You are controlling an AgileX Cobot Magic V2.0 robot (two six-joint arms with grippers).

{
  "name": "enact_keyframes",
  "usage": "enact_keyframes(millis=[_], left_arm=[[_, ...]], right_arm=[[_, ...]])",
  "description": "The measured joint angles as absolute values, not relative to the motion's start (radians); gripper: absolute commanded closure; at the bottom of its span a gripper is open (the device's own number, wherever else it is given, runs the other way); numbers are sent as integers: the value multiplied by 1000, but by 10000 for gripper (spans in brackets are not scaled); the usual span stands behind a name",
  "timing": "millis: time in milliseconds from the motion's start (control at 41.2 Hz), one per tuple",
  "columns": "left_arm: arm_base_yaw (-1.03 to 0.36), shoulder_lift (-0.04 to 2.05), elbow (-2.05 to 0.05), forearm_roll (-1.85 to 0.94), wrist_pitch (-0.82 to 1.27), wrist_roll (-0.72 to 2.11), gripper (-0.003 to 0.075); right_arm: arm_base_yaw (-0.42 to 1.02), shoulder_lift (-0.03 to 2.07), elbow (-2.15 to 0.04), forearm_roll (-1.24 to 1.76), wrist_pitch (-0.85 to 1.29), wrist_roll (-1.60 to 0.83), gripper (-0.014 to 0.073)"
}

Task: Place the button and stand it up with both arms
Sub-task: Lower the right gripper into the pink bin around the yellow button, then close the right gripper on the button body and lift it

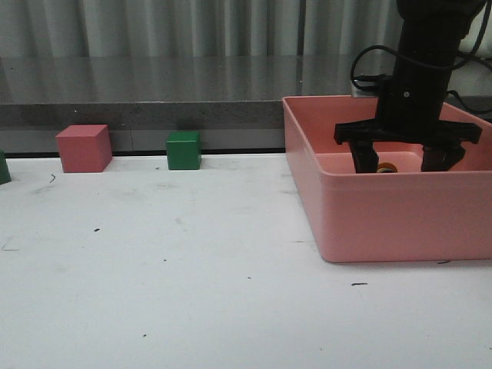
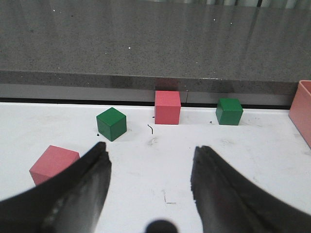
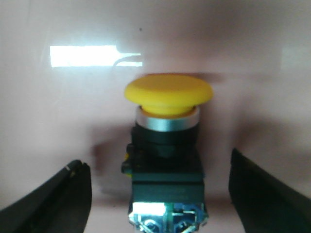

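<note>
The button (image 3: 165, 145) lies on its side on the floor of the pink bin (image 1: 384, 215). Its yellow cap (image 3: 168, 94) points away from the wrist camera and its dark base is nearest it. In the front view only a bit of the yellow cap (image 1: 387, 167) shows over the bin wall. My right gripper (image 1: 401, 163) is lowered into the bin and open. Its fingers (image 3: 68, 194) stand either side of the button's base with gaps and do not touch it. My left gripper (image 2: 151, 147) is open and empty over the white table. The left arm is out of the front view.
A pink cube (image 1: 83, 148) and a green cube (image 1: 184, 150) stand at the table's back edge. The left wrist view shows a nearer green cube (image 2: 111, 124) and pink cube (image 2: 53, 162), and the bin's corner (image 2: 303, 109). A grey ledge (image 1: 154, 92) runs behind the table.
</note>
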State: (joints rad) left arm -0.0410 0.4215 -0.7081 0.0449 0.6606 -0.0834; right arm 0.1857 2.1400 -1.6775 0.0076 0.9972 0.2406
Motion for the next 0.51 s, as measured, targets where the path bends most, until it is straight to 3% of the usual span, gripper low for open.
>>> enact_keyframes(millis=[146,340,510], left_arm=[[-41,422,-708,45,661,-83,356],[-41,422,-708,45,659,-83,356],[-41,422,-708,45,659,-83,356]], right_arm=[[186,2149,-1681,12,995,241,32],[186,2149,-1681,12,995,241,316],[186,2149,-1681,14,995,241,346]])
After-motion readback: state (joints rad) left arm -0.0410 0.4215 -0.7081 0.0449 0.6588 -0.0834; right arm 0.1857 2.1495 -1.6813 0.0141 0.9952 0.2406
